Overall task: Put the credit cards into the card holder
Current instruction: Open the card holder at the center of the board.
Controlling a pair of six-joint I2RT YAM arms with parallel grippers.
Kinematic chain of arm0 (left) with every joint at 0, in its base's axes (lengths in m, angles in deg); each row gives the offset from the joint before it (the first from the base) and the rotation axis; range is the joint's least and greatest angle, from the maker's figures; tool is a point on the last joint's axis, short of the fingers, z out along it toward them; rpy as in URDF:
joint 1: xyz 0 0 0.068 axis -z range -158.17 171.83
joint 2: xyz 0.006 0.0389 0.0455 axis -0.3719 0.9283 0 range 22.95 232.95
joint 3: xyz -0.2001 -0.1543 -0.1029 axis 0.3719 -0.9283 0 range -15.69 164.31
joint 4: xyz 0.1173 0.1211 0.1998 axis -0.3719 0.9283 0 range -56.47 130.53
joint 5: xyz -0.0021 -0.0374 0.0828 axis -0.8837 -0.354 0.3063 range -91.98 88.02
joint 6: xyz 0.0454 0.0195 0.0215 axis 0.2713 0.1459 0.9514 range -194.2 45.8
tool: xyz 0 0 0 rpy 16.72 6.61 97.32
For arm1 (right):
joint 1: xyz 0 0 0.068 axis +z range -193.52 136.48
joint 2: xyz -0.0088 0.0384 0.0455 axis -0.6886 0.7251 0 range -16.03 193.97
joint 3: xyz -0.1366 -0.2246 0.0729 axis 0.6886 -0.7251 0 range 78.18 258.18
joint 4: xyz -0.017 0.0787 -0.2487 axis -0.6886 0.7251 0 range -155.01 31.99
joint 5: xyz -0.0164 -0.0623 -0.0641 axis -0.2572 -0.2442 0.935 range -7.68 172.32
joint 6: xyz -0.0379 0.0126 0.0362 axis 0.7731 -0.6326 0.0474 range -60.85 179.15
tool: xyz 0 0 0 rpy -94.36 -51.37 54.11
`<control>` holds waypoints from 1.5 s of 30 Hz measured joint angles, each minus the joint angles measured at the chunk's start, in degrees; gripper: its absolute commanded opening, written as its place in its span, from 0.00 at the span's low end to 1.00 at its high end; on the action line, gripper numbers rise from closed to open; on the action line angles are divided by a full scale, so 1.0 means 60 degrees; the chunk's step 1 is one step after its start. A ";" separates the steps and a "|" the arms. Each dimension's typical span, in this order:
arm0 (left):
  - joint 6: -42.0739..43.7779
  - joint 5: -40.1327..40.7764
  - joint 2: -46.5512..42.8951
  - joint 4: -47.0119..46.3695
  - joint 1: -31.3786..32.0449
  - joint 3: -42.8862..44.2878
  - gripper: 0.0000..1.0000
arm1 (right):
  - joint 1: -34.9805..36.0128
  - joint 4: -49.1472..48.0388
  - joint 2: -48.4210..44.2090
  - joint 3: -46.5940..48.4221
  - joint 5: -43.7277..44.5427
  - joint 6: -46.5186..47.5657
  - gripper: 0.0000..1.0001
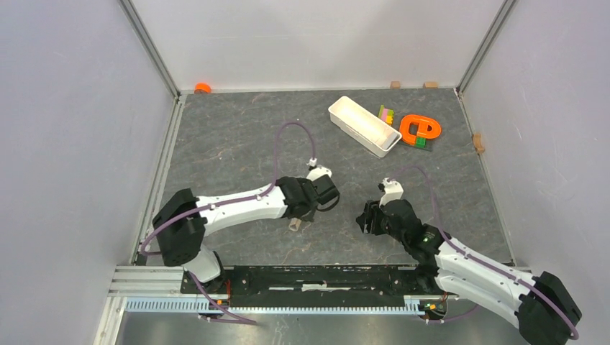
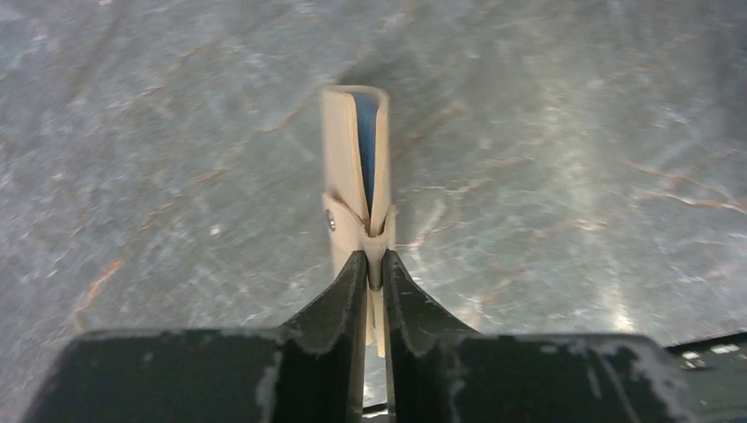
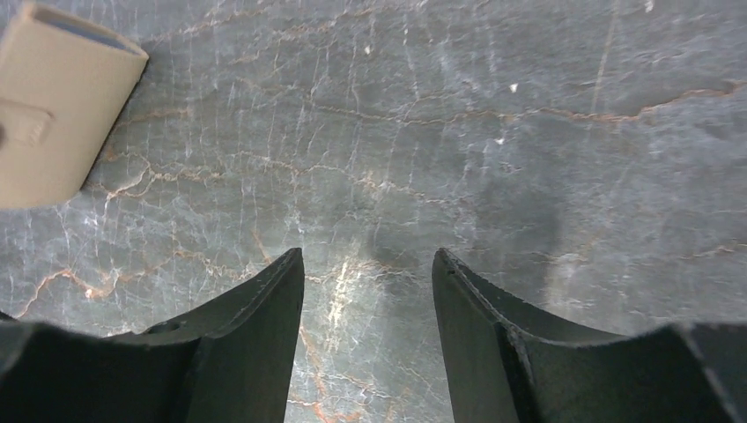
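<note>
Left claw (image 2: 374, 262) pinching card holder (image 2: 340, 150) — tan, folded

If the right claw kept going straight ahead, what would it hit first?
Likely only the bare tabletop ahead of the right gripper; the tan card holder sits off to the left of that line.

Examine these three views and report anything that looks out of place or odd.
The card holder is odd: the left gripper pinches it edgewise by its snap end, folded almost shut, only a sliver of blue lining showing. No credit cards appear in any view.
</note>
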 measured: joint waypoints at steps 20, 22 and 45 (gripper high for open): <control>0.0313 -0.2983 -0.1162 -0.2204 0.0667 -0.0138 0.90 | 0.0000 0.0484 -0.1020 0.0419 0.0299 0.0510 0.71; 0.0397 -0.3235 -0.1858 -0.2350 0.0229 -0.0517 0.89 | 0.0000 -0.0087 -0.0707 0.0419 -0.0324 0.0659 0.66; 0.0667 -0.4652 -0.1891 -0.3909 -0.2776 -0.3716 0.63 | 0.0000 -0.3118 0.5446 0.3064 -0.6437 0.2820 0.56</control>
